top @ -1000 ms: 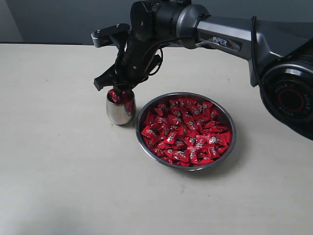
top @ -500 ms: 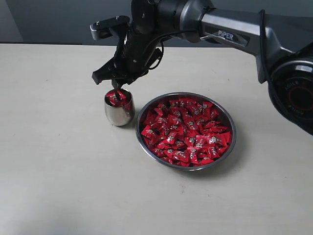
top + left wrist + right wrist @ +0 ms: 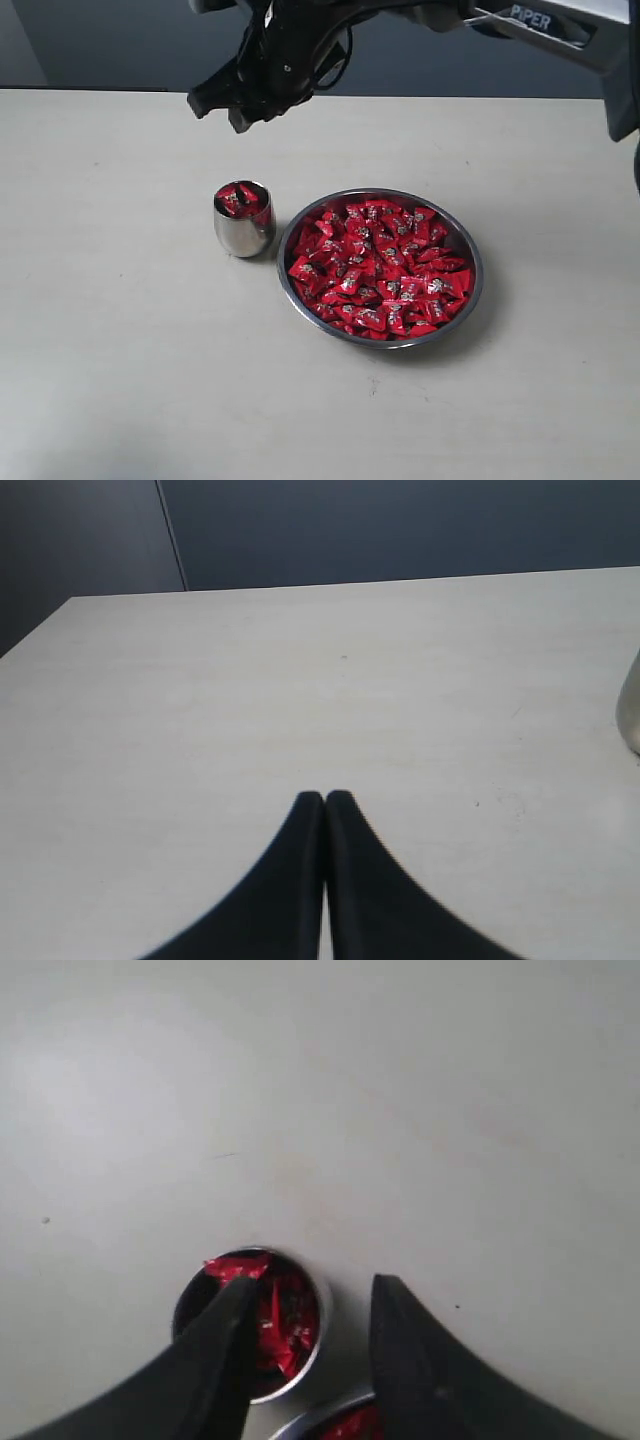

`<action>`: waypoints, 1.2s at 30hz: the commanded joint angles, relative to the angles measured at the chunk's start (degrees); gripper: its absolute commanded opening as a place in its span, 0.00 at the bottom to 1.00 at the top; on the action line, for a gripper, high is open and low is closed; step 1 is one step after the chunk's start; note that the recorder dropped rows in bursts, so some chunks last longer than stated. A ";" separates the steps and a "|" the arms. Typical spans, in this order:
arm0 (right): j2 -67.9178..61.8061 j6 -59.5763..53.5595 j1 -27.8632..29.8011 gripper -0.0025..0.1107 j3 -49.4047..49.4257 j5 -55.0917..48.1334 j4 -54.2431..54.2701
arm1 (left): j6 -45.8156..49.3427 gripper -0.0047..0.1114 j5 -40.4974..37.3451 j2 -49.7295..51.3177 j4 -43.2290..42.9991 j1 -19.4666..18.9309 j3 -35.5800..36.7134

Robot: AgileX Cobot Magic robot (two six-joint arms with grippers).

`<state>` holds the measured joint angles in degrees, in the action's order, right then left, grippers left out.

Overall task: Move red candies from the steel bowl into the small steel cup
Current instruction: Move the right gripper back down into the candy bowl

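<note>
The left gripper [image 3: 324,798] sits high over the pale table [image 3: 120,350], its fingers pressed together with nothing between them. The right arm reaches in from the right across the top of the exterior view, wrist bent downward. The right gripper [image 3: 218,112] hangs well above the small steel cup [image 3: 243,232], fingers spread apart and empty. The cup stands upright, red wrappers showing at its mouth. Just beside it to the right, the steel bowl [image 3: 474,262] holds a heap of red candies [image 3: 378,268]. Nothing blocks either vessel.
</note>
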<state>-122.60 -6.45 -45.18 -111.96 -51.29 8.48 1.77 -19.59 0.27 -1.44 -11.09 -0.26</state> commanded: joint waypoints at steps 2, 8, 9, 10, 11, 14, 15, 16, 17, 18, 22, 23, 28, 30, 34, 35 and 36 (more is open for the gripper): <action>5.43 0.45 3.05 0.35 9.68 6.59 -0.49 | -0.08 0.04 0.45 -0.27 -0.11 0.38 0.26; 16.94 0.96 5.44 0.35 30.60 22.25 -0.62 | -0.08 0.04 0.45 -0.27 -0.11 0.38 0.26; 19.15 1.13 6.17 0.35 34.15 24.77 -0.65 | -0.08 0.04 0.45 -0.27 -0.11 0.38 0.26; 21.15 1.95 7.00 0.35 37.56 26.95 -0.65 | -0.08 0.04 0.45 -0.27 -0.11 0.38 0.26; 22.69 2.45 7.79 0.35 40.18 28.88 -0.74 | -0.08 0.04 0.45 -0.27 -0.11 0.38 0.26; 27.16 4.18 11.01 0.35 48.42 32.87 -0.74 | -0.08 0.04 0.45 -0.27 -0.11 0.38 0.26; 28.57 5.17 12.46 0.35 51.10 33.69 -0.62 | -0.08 0.04 0.45 -0.27 -0.11 0.38 0.26; 29.31 5.18 13.33 0.35 52.56 33.92 -0.37 | -0.08 0.04 0.45 -0.27 -0.11 0.38 0.26; 29.78 5.18 14.09 0.35 53.83 33.81 -0.01 | -0.08 0.04 0.45 -0.27 -0.11 0.38 0.26; 30.25 5.18 14.94 0.35 54.57 33.10 0.37 | -0.08 0.04 0.45 -0.27 -0.11 0.38 0.26; 30.18 5.18 15.41 0.35 54.83 30.36 0.37 | -0.08 0.04 0.45 -0.27 -0.11 0.38 0.26; 30.06 5.18 15.41 0.35 54.83 30.31 0.37 | -0.08 0.04 0.45 -0.27 -0.11 0.38 0.26; 29.65 5.01 15.41 0.35 54.45 30.05 0.49 | -0.08 0.04 0.45 -0.27 -0.11 0.38 0.26; 28.76 5.05 15.41 0.35 53.77 29.95 0.35 | -0.08 0.04 0.45 -0.27 -0.11 0.38 0.26; 26.03 5.05 15.41 0.35 51.32 28.53 0.35 | -0.08 0.04 0.45 -0.27 -0.11 0.38 0.26; 25.07 5.05 15.41 0.35 50.42 27.31 0.35 | -0.08 0.04 0.45 -0.27 -0.11 0.38 0.26; 23.95 4.92 15.41 0.35 49.47 25.85 0.35 | -0.08 0.04 0.45 -0.27 -0.11 0.38 0.26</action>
<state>-96.51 -1.48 -30.09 -60.51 -22.81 9.05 1.77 -19.59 0.27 -1.44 -11.09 -0.26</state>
